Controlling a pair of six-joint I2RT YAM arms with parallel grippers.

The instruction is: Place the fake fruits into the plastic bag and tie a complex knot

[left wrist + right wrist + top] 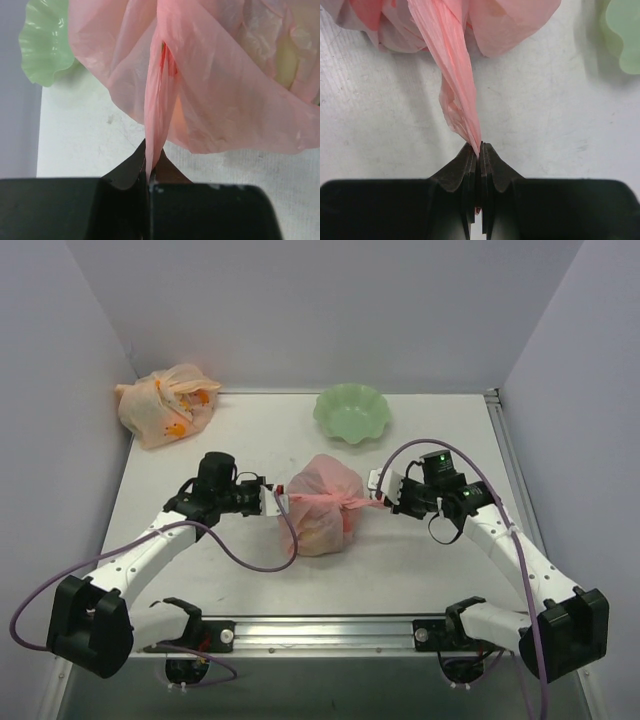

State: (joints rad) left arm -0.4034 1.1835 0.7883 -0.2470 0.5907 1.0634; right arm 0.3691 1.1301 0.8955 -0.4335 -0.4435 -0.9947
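1. The pink plastic bag (322, 505) sits on the middle of the white table (200, 440), between the two arms, bulging and gathered at the top.
2. Through its thin film the fake fruits (318, 528) show only as blurred yellow and orange patches. The left wrist view gives one pale yellow shape (287, 60), and no single fruit can be told apart.
3. The left gripper (275, 498) has its fingers pressed together on a twisted strand of the bag (157, 115), which runs taut from the fingertips up to the bag's body.
4. The right gripper (378, 490) is likewise clamped, on the opposite twisted strand (455, 65). The two strands stretch sideways out of the bag's top.
5. A pale green scalloped bowl (352, 412) stands behind the bag, apart from it.
6. A pale orange tied bag (165, 403) lies in the far left corner against the wall, with orange shapes inside it.
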